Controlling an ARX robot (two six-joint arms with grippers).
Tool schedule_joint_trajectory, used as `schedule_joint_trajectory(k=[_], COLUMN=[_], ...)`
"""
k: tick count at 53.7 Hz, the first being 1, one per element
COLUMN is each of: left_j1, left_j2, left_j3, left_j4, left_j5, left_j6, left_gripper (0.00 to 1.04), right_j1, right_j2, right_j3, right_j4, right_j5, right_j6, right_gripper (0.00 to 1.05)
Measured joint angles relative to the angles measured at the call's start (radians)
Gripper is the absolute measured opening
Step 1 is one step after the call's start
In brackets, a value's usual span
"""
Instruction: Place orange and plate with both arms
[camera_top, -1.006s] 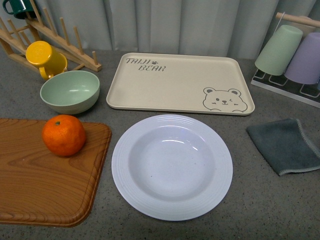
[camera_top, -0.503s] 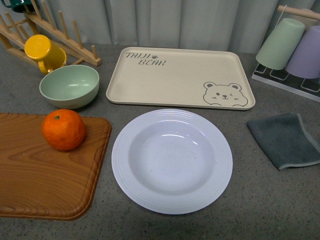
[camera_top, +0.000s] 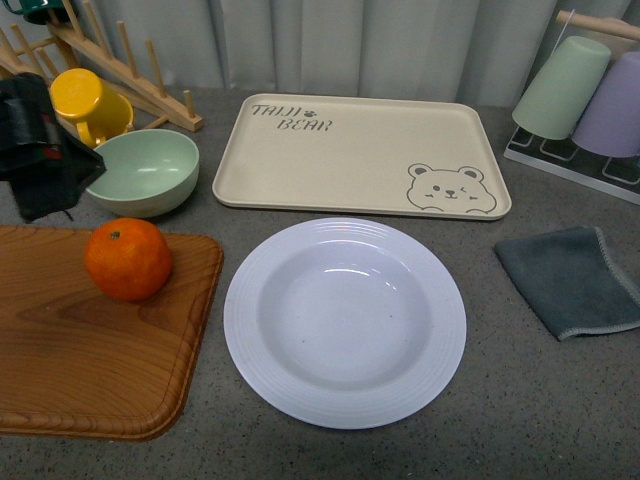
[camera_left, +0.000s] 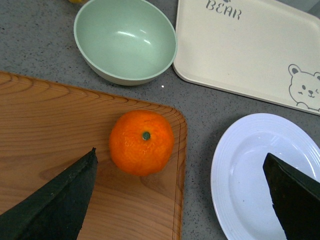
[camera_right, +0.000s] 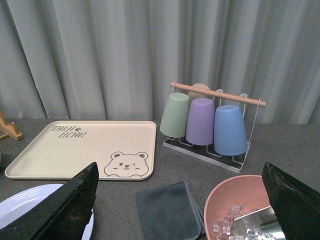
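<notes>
The board (camera_top: 90, 350) is carrying the orange (camera_top: 127, 259) near its right edge, and the plate (camera_top: 240, 330) is lying just beside it. The left gripper (camera_left: 180, 155) is hovering above, fingers wide and off-centre from the fruit. The right gripper (camera_right: 180, 165), equally wide, is pointing away from the plate. Closing off-centre risks nudging the orange and sending it rolling.

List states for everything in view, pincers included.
Orange: free, stem up, on wooden board.
Plate: empty, upright.
Green bowl: empty, upright.
Tray: empty.
Yellow mug: tipped on peg rack.
Cups: mouths down.
Pink bowl: holds clear cubes.
Left pincer: open, empty.
Right pincer: open, empty.
</notes>
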Motion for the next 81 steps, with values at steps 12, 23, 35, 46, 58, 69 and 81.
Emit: schedule_joint_trajectory(k=[12,23,35,46,58,69,81], left_j1=[0.000,0.030,0.039,0.036,0.037,0.042,0.042], left_j2=[0.219,0.293,0.347,0.389,0.428,0.447,0.460], left_j3=[0.113,0.151,0.183,0.207,0.227,0.245,0.248], left_j4=[-0.049,-0.050,-0.054,-0.045,-0.045,-0.049,-0.061], left_j5=[0.008,-0.005,0.019,0.028,0.024,0.024,0.027], left_j6=[0.029,0.034,0.035,0.035,0.035,0.032,0.025], left_gripper=[0.98,0.98,0.98,0.98,0.98,0.98,0.92], right_j1=[0.000,0.000,0.000,0.000,0.000,0.000,0.000], right_j2=[0.000,0.000,0.000,0.000,0.000,0.000,0.000], right_j3=[0.000,0.000,0.000,0.000,0.000,0.000,0.000], right_j4=[0.000,0.000,0.000,0.000,0.000,0.000,0.000], right_j5=[0.000,0.000,0.000,0.000,0.000,0.000,0.000], right_j6=[0.000,0.000,0.000,0.000,0.000,0.000,0.000], right_gripper=[0.96,0.96,0.96,0.96,0.96,0.96,0.96])
